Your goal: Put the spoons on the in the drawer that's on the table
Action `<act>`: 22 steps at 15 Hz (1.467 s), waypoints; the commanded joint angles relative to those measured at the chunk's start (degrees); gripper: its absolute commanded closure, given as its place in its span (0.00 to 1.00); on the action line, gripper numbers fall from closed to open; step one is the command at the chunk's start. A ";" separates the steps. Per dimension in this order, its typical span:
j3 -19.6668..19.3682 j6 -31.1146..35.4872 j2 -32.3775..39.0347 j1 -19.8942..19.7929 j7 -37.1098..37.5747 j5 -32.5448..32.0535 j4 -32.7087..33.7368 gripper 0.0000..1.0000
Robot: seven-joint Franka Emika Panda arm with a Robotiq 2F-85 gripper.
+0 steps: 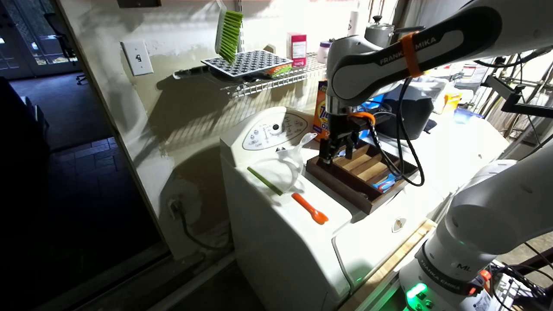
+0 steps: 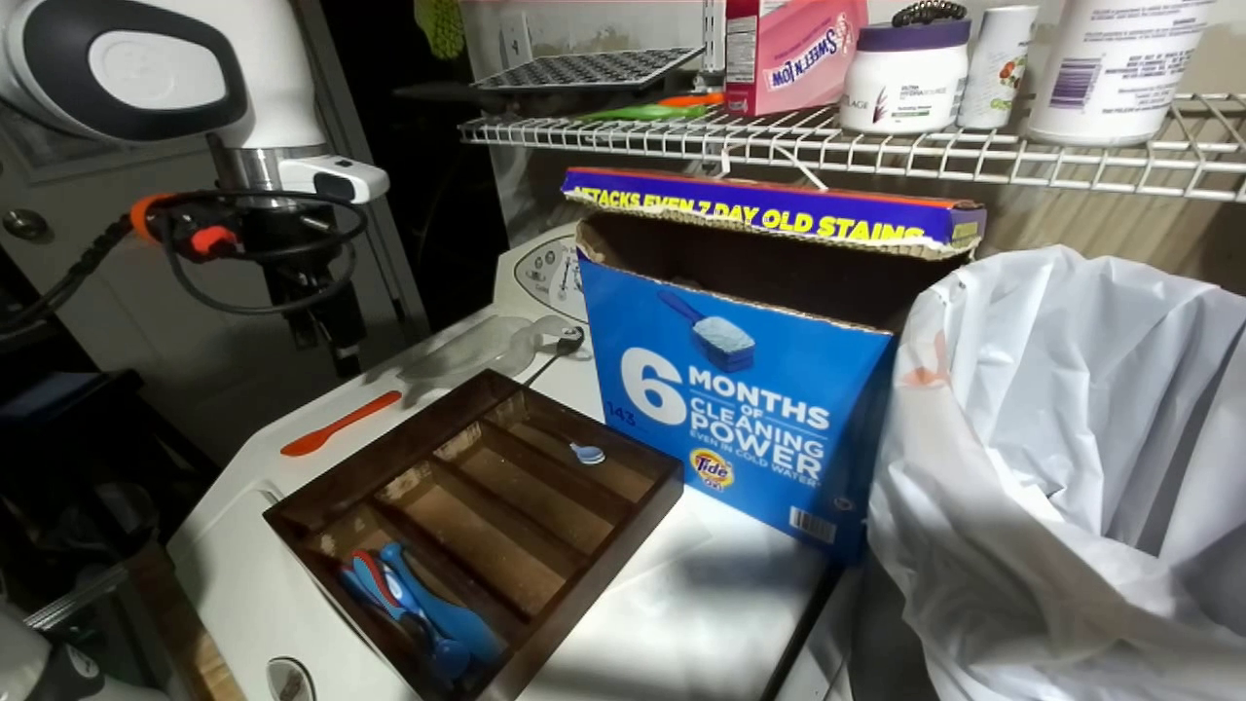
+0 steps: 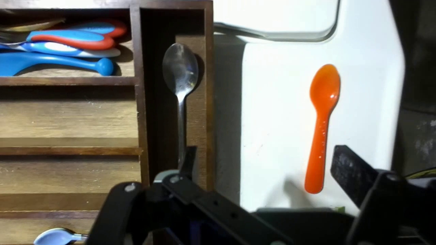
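Note:
The orange spoon point(image 3: 320, 136) lies on the white table point(image 3: 272, 102), beside the drawer; it shows in both exterior views point(image 1: 309, 208) point(image 2: 341, 424). The brown wooden drawer point(image 2: 594, 584) stands on the table, with dividers and dark walls point(image 1: 341, 190). A silver spoon point(image 3: 180, 71) lies in its side compartment. A small light-blue spoon point(image 2: 587, 454) lies in a long compartment. My gripper point(image 3: 265, 151) is open and empty, above the table and the drawer's side. In the wrist view the orange handle shows between the fingers, near the right one. The gripper point(image 1: 338, 154) is pointing down.
Blue and red utensils point(image 3: 68, 44) fill an end compartment. A blue detergent box point(image 2: 730, 419) stands behind the drawer, beside a bin with a white liner point(image 2: 1051, 467). A clear plastic item point(image 1: 281, 170) with a green edge lies near the control panel. A wire shelf point(image 2: 827, 146) hangs above.

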 commanded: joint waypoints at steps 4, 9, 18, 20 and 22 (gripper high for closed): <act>2.11 -2.95 -0.05 3.45 3.52 6.05 -1.58 0.00; 2.16 -0.22 2.15 4.02 3.12 8.60 -4.31 0.00; 3.90 7.33 6.16 4.48 4.30 7.47 -5.66 0.00; 3.80 7.32 6.30 4.44 4.28 7.47 -5.66 0.00; 3.73 7.32 6.19 4.43 4.27 7.47 -5.66 0.00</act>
